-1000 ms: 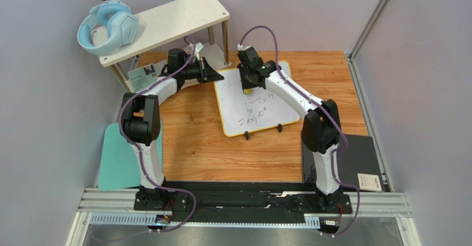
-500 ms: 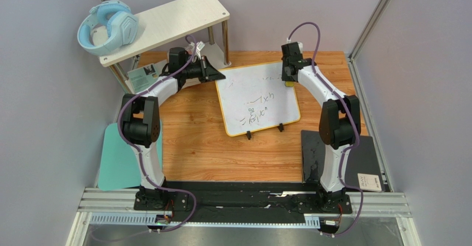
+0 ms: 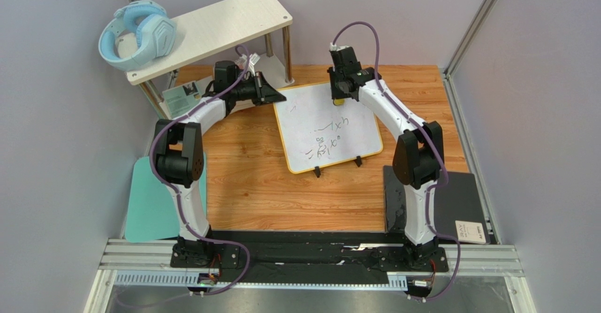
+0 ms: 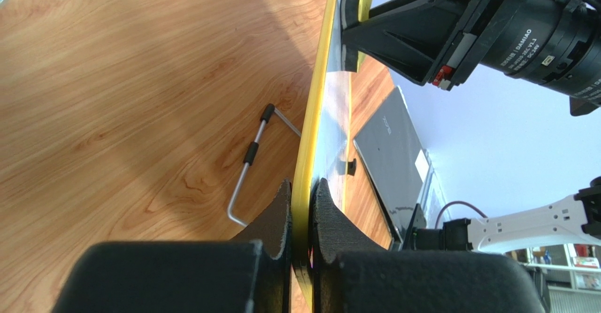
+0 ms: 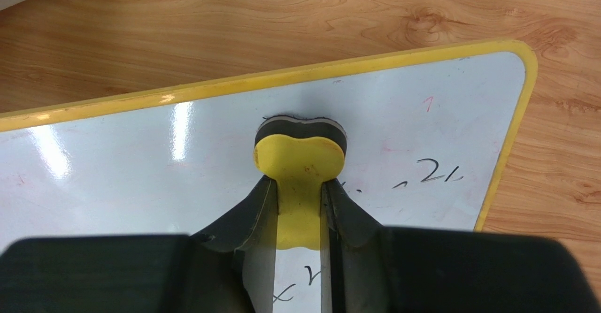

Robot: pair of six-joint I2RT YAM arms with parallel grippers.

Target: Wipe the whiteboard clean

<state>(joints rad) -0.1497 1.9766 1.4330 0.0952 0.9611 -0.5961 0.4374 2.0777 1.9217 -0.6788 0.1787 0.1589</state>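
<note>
**Top external view.** The whiteboard [image 3: 310, 119] lies on the far middle of the wooden bench [image 3: 247, 186]. Its yellow frame is skewed to the bench edges and its two black feet are on the near edge. Dark handwritten marks [image 3: 328, 143] occupy its near half; the far half still has a few small marks. The left claw [image 3: 279, 97] meets the board's far left corner. The right claw [image 3: 338, 99] stands over the far edge, holding a yellow eraser [image 3: 339, 102] against the surface. A pale shelf [image 3: 219, 28] at the far left carries blue headphones [image 3: 134, 35]. A teal mat [image 3: 144, 204] lies near left and a black pad [image 3: 455, 193] near right.

**Left wrist view.** The board is seen edge-on. The left claw's two padded fingers [image 4: 275, 218] are clamped on the yellow frame, one on each face. A bent wire stand [image 4: 250, 162] lies on the bench just beside the board. Farther along, the eraser touches the white face.

**Right wrist view.** The right claw's fingers [image 5: 257, 211] pinch the eraser's narrow yellow waist. The eraser's dark felt side rests on the board just inside the far frame. Faint strokes remain to its right and below it.
</note>
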